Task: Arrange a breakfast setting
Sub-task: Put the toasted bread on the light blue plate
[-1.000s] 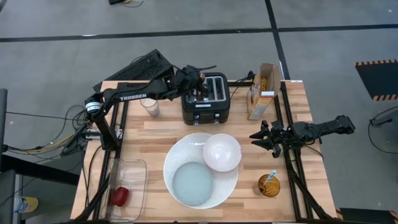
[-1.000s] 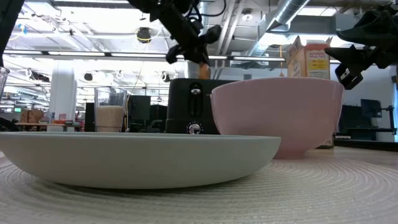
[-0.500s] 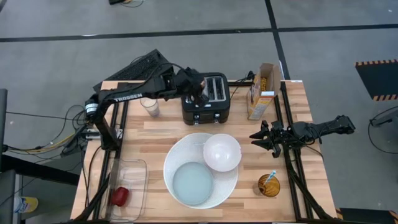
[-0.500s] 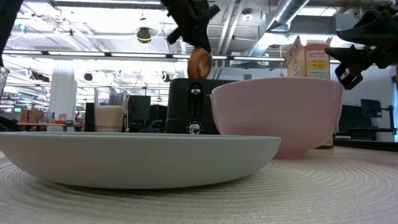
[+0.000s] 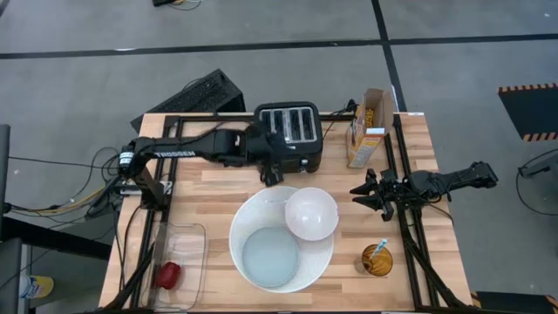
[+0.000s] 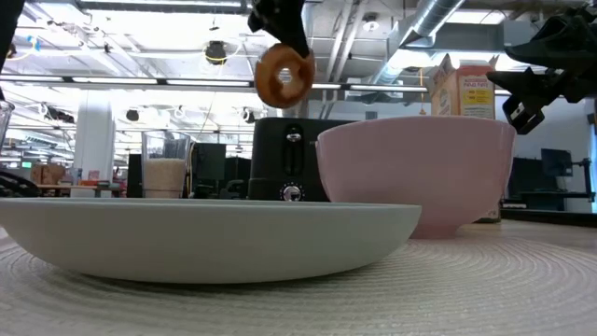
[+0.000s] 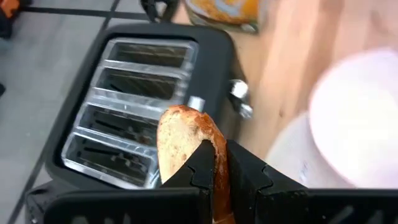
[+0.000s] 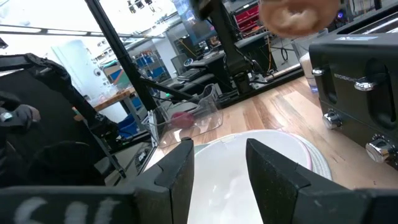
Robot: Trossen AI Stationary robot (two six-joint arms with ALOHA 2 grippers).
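Observation:
My left gripper (image 5: 271, 168) is shut on the round tan bagel (image 6: 284, 77) in the air by the black toaster's (image 5: 290, 131) near left corner. It also shows in the left wrist view (image 7: 214, 167). The large white plate (image 5: 248, 214) lies near the table's front. On it are the pale blue-grey plate (image 5: 270, 257) and the white bowl (image 5: 311, 214). The red food piece (image 5: 167, 275) lies in a clear tray. The blue-handled spoon (image 5: 380, 248) stands in the amber cup. My right gripper (image 5: 370, 194) hangs open and empty right of the bowl. My left gripper pinches the bagel's ring at its upper part (image 7: 198, 144) between its two fingers, one on each flat face. The fingers come from above, pointing down. The bagel hangs on edge below them, lifted clear of the toaster and table.
The orange cereal box (image 5: 366, 129) stands right of the toaster. The amber cup (image 5: 377, 259) stands at the front right. A glass (image 6: 166, 177) stands left of the toaster. The clear tray (image 5: 179, 262) lies at the front left.
My left gripper has risen from the toaster's slots with the bagel. It has then gone toward the table's near edge, past the toaster's front. The bagel is out of the slot and hangs clear in the air.

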